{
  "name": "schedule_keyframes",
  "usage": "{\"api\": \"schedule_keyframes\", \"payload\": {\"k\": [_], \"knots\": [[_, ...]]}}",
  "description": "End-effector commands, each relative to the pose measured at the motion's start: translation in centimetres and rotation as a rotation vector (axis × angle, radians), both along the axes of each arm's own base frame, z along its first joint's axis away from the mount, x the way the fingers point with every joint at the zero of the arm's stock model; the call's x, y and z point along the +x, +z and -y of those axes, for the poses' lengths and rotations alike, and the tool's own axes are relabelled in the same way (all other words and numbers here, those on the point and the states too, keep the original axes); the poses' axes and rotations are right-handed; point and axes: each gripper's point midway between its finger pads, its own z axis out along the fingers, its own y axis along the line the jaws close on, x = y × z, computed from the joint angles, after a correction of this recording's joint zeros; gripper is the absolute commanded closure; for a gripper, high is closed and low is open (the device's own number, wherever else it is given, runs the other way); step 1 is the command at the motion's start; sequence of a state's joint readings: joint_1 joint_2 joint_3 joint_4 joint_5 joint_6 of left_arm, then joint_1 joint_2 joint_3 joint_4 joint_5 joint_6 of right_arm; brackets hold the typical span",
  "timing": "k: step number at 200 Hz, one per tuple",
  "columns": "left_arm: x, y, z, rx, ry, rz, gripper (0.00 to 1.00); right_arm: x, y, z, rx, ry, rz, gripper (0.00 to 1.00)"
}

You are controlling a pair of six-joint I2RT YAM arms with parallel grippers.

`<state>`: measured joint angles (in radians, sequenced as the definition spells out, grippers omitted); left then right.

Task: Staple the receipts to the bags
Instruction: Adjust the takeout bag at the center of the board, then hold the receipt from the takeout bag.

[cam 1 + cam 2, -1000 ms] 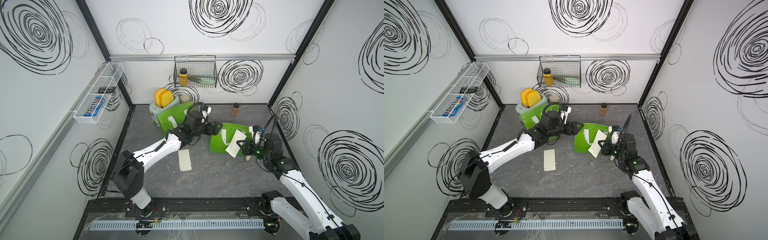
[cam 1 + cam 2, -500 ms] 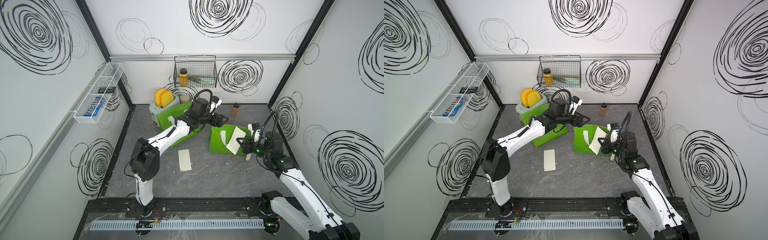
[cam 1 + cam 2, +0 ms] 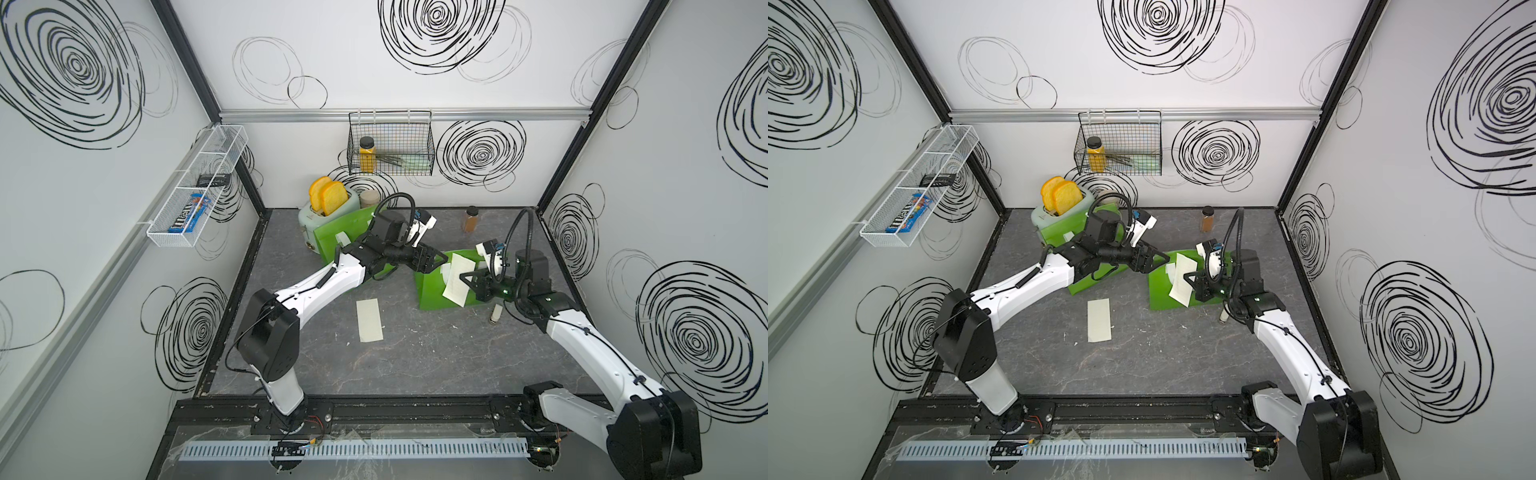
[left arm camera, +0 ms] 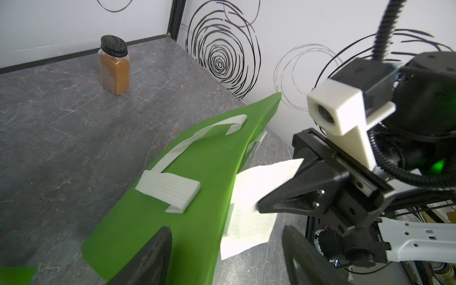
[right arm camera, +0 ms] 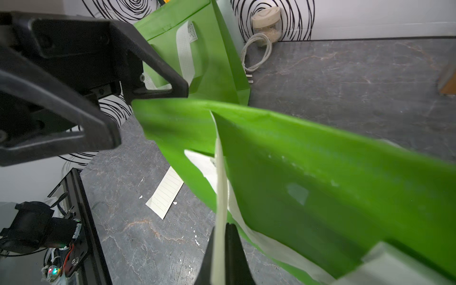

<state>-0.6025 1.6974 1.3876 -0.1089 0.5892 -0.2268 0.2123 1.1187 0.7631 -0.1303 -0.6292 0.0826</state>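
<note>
Presently, table [image 3: 415, 365]: grey marbled top, on which both bags are stood.
Rear bag [image 3: 332, 235]: bright green, leaned against a toaster [image 3: 328, 212] near the back wall.
Right bag [image 3: 432, 293]: bright green, tilted, set between the two arms.
Left gripper [image 4: 225, 229]: jaws spread wide, with the right bag's top edge straddled but not clamped.
Right gripper [image 5: 223, 229]: jaws pinched together on the held receipt.
Held receipt [image 3: 455, 280]: hung beside the right bag's face; contact cannot be told.
Loose receipt [image 3: 369, 320]: laid flat on the table, apart from both bags.
</note>
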Motion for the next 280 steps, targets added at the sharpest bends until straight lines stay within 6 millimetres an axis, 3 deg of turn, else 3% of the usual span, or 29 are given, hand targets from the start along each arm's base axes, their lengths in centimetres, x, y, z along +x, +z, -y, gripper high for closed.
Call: {"api": "schedule_keyframes", "payload": {"k": [1, 41, 108, 177, 203, 248, 280], "knots": [[1.0, 1.9, -1.2, -0.026, 0.014, 0.071, 0.24, -0.1, 0.3, -0.7, -0.022, 0.072, 0.009, 1.00], [3.7, 4.8, -0.9, -0.062, 0.017, 0.134, 0.25, 0.6, 0.2, -0.6, -0.063, 0.083, 0.001, 1.00], [6.3, 5.7, 2.4, -0.021, -0.035, 0.232, 0.28, 1.9, 0.5, 0.2, -0.069, 0.059, -0.023, 1.00], [5.5, 3.0, 4.9, 0.035, -0.137, 0.228, 0.29, 2.4, 0.6, 1.6, -0.081, 0.004, -0.005, 1.00], [6.6, 2.8, 4.7, 0.050, -0.104, 0.238, 0.27, 2.7, 0.6, 1.4, -0.077, 0.011, -0.014, 1.00], [8.6, 4.1, 4.3, 0.053, -0.050, 0.288, 0.25, 2.6, 0.9, 1.1, -0.056, 0.023, -0.017, 1.00], [9.8, 3.0, 4.4, 0.083, -0.054, 0.284, 0.24, 2.6, 1.1, 0.9, -0.044, 0.034, -0.018, 1.00]]}}
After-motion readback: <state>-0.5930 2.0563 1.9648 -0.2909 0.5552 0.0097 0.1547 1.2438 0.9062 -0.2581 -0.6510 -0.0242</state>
